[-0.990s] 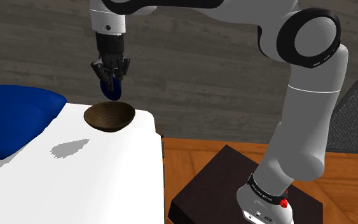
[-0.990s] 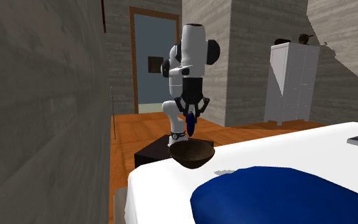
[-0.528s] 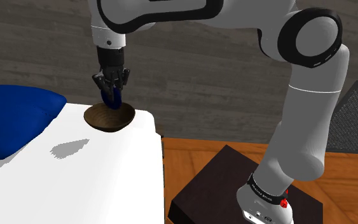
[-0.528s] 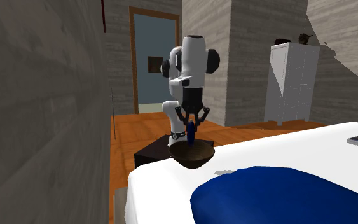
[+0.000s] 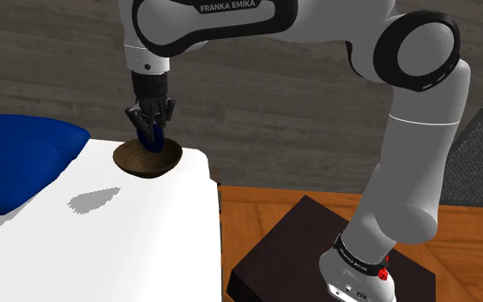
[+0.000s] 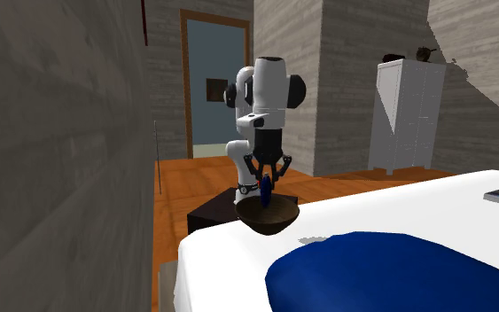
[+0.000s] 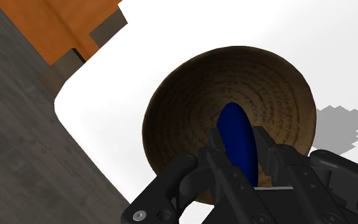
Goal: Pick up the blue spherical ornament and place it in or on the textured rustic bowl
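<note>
One white robot arm (image 5: 419,172) reaches from its single dark box stand (image 5: 299,249) over the corner of a white bed (image 5: 102,240). One brown, ridged, round bowl (image 7: 171,95) sits on that corner, close to the bed's edge. The black end effector (image 7: 238,136) points down into the bowl. Its two fingers (image 7: 214,143) press against opposite sides of the one dark blue, smooth ornament (image 7: 234,121), gripping it. The wrist view shows the ornament as a narrow oval standing on end. Its lower part is below the bowl's rim and over the middle of the hollow. One large blue cushion (image 5: 16,163) lies on the bed, left of the bowl in the shoulder view and well apart from it. In the second exterior view, one white wardrobe (image 6: 407,115) stands against the far wall on the right.
</note>
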